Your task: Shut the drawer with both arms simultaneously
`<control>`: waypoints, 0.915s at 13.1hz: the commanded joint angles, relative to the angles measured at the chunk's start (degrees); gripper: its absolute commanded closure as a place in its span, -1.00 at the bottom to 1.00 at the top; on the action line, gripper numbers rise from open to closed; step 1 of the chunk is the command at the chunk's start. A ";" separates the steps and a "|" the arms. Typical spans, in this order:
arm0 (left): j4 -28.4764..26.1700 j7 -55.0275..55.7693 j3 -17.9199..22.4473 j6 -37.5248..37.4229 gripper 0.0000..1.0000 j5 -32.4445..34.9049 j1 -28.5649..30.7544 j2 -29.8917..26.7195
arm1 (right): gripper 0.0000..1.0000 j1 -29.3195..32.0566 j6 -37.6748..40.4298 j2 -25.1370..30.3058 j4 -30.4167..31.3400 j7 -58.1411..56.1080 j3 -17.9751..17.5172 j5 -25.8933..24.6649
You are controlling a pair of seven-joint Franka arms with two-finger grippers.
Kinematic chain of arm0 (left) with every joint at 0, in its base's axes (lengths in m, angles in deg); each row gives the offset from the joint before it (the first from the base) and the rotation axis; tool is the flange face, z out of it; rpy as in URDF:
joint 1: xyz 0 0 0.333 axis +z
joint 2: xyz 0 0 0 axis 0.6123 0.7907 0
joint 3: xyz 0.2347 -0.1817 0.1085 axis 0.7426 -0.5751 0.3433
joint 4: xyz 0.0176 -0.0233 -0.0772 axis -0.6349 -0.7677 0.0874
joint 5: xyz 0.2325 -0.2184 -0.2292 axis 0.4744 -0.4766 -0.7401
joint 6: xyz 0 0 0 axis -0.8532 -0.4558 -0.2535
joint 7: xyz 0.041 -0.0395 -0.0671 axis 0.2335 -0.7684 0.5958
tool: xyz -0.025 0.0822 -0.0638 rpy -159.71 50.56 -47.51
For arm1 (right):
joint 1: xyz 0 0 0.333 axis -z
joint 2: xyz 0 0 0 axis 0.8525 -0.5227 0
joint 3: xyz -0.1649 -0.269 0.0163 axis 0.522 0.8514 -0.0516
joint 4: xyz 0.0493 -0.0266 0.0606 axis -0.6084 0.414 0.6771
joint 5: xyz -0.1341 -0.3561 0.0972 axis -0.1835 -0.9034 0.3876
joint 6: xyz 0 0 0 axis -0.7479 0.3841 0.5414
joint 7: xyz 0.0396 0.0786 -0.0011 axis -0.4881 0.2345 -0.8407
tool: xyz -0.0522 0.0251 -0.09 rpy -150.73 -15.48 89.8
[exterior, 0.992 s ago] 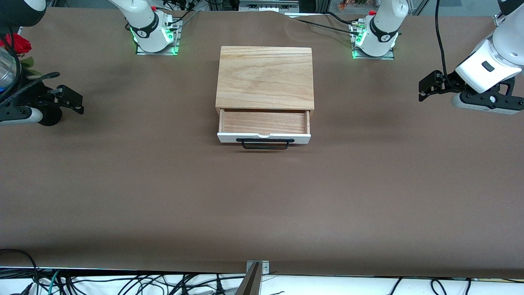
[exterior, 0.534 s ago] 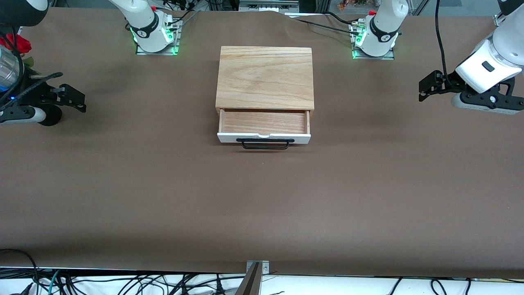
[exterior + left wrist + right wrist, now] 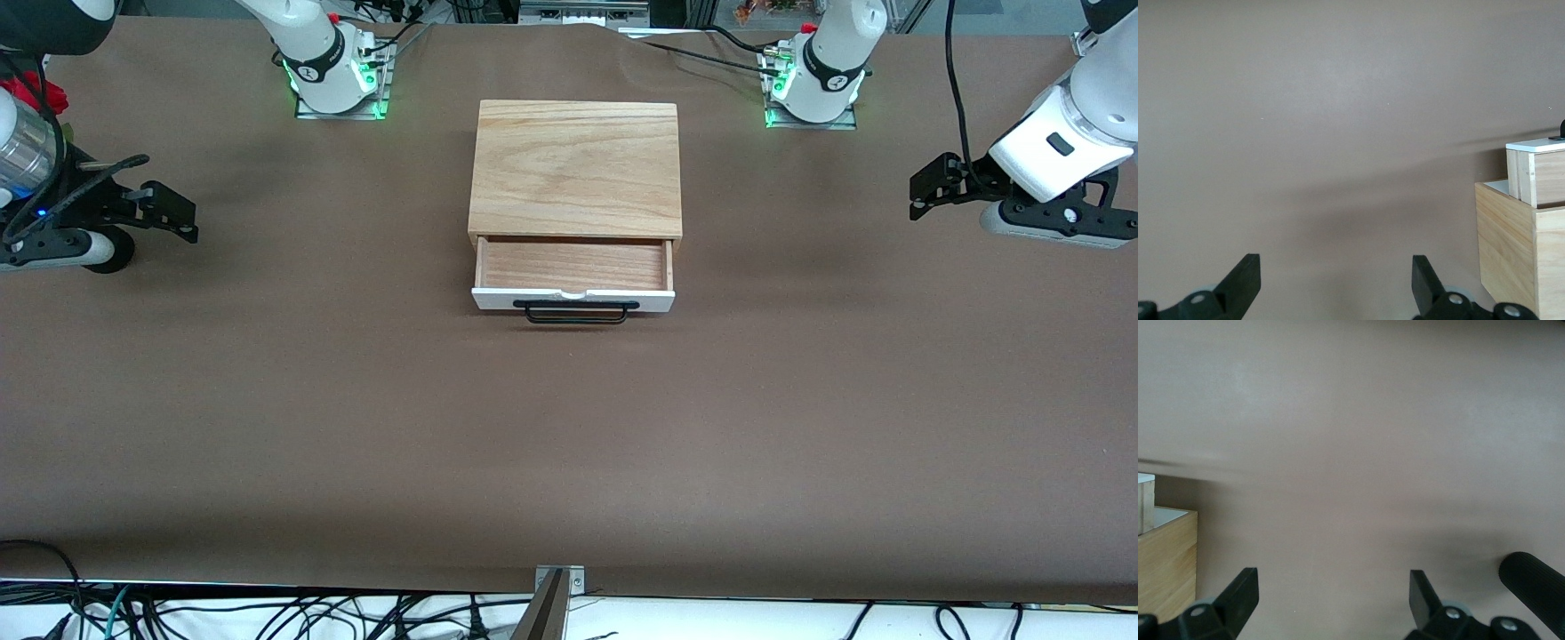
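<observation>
The drawer (image 3: 573, 267) stands pulled out of the light-oak box (image 3: 575, 169) in the middle of the table. Its white front panel (image 3: 489, 300) and black wire handle (image 3: 576, 313) face the front camera, and the reddish-brown inside holds nothing. My left gripper (image 3: 920, 191) hangs open and empty over the table at the left arm's end, well apart from the box. My right gripper (image 3: 185, 218) hangs open and empty at the right arm's end. The left wrist view shows its open gripper (image 3: 1336, 280) and the box (image 3: 1518, 253). The right wrist view shows its open gripper (image 3: 1333, 593) and the box (image 3: 1165, 567).
Brown cloth (image 3: 569, 444) covers the table. The two green-lit arm bases (image 3: 333, 80) (image 3: 813, 80) stand farther from the front camera than the box. A red flower (image 3: 36, 89) sits at the right arm's end. A black ribbed cylinder (image 3: 1535, 583) shows in the right wrist view.
My right gripper has moved a little toward the drawer. The left arm and the drawer have not moved.
</observation>
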 commanded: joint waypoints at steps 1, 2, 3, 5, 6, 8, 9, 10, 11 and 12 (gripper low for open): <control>0.48 -0.68 -0.07 -0.65 -1.00 -0.20 0.44 -0.11 | -1.00 0.28 -0.34 0.54 0.69 0.00 -0.23 0.92; 0.48 -0.68 -0.07 -0.65 -1.00 -0.20 0.44 -0.11 | -1.00 0.28 -0.34 0.63 0.69 0.00 -0.23 0.92; 0.48 -0.59 -0.07 -0.65 -1.00 -0.20 0.44 -0.11 | -1.00 0.28 -0.25 0.63 0.69 0.00 -0.14 0.92; 0.48 -0.50 -0.07 -0.65 -1.00 -0.20 0.44 -0.11 | -1.00 0.28 -0.25 0.72 0.69 0.00 -0.23 0.92; 0.48 -0.33 -0.07 -0.65 -1.00 -0.20 0.44 -0.11 | -1.00 0.28 -0.25 0.72 0.78 0.00 -0.23 0.92; 0.48 -0.33 -0.07 -0.65 -1.00 -0.20 0.44 -0.11 | -1.00 0.28 -0.25 0.72 0.87 0.08 -0.23 0.92; 0.48 -0.33 -0.07 -0.65 -1.00 -0.20 0.35 -0.11 | -1.00 0.28 -0.25 0.72 0.87 0.08 -0.23 0.92; 0.48 -0.33 -0.07 -0.65 -1.00 -0.12 0.44 -0.11 | -1.00 0.28 -0.34 0.72 1.13 0.08 -0.23 0.92; 0.48 -0.24 -0.07 -0.65 -1.00 -0.20 0.44 -0.11 | -1.00 0.28 -0.34 0.72 1.22 0.17 -0.23 0.92; 0.48 -0.15 -0.16 -0.65 -1.00 -0.12 0.35 -0.11 | -1.00 0.28 -0.34 0.72 1.22 0.35 -0.23 0.92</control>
